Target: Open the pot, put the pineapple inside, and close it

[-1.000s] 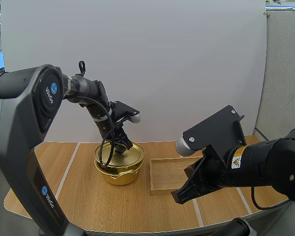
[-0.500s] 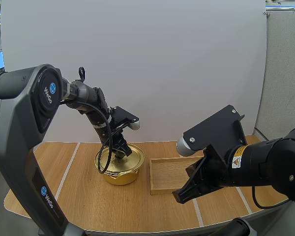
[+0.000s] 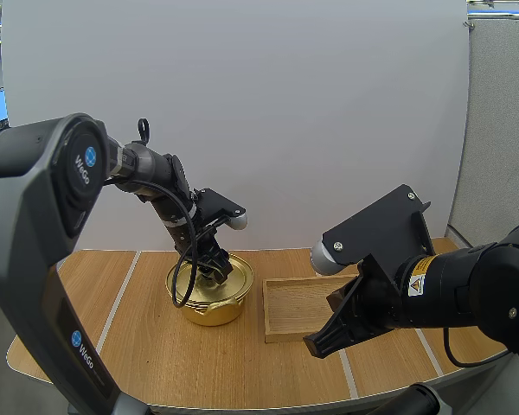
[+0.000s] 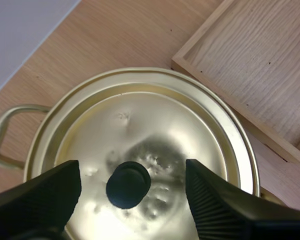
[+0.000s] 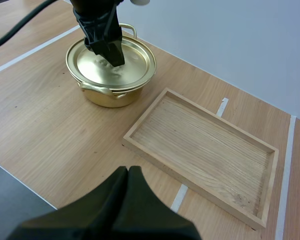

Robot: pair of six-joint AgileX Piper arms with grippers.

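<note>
A golden pot (image 3: 209, 303) stands on the table with its lid (image 3: 229, 278) resting on it. My left gripper (image 3: 214, 274) reaches down over the lid. In the left wrist view its fingers (image 4: 45, 192) stand wide apart on either side of the lid's black knob (image 4: 128, 184) without touching it, and the lid (image 4: 155, 125) sits level in the pot's rim. My right gripper (image 3: 317, 346) hovers above the table's front right, shut as one dark wedge (image 5: 127, 176) on nothing. From there the pot (image 5: 107, 92) lies ahead under the left gripper (image 5: 112, 52).
An empty wooden tray (image 3: 296, 304) lies just right of the pot, also seen as the tray (image 5: 202, 145) ahead of my right gripper and the tray (image 4: 250, 60) beside the lid. White tape lines cross the tabletop. Bare wood lies left of and in front of the pot.
My left gripper came down a little with the lid onto the pot, then opened and let go of the knob. The right arm has stayed still.
</note>
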